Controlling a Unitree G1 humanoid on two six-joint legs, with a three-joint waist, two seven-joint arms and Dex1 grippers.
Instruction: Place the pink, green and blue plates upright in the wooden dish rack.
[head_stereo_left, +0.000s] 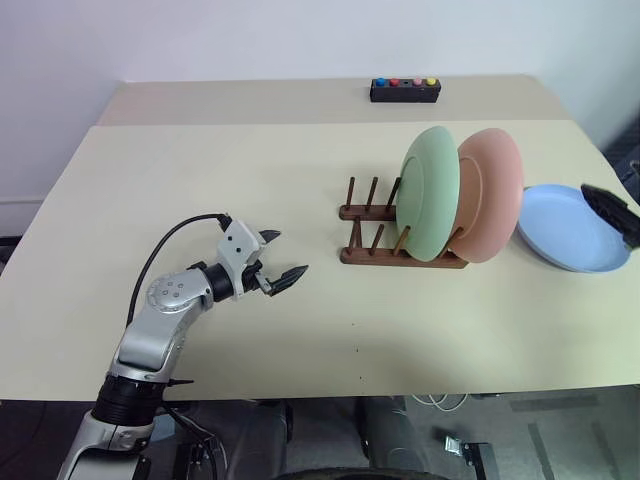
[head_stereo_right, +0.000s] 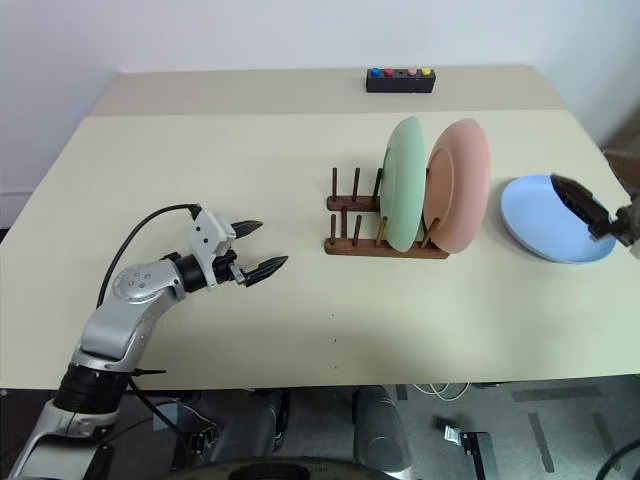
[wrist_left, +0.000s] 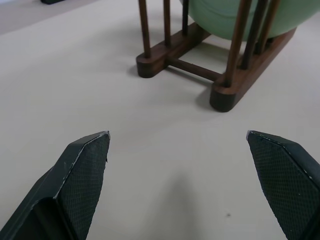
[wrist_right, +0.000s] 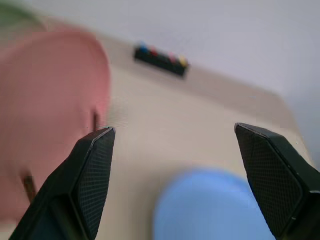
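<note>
The wooden dish rack stands right of the table's middle. A green plate and a pink plate stand upright in its right-hand slots, the pink one furthest right. The left pegs hold nothing. A blue plate lies flat on the table just right of the rack. My right gripper hovers over the blue plate's right side, and its fingers are wide apart with nothing between them. My left gripper is open and empty, low over the table left of the rack, pointing at it.
A black box with coloured buttons sits at the far edge of the table. A seam runs across the far part of the tabletop. The table's right edge lies close behind the blue plate.
</note>
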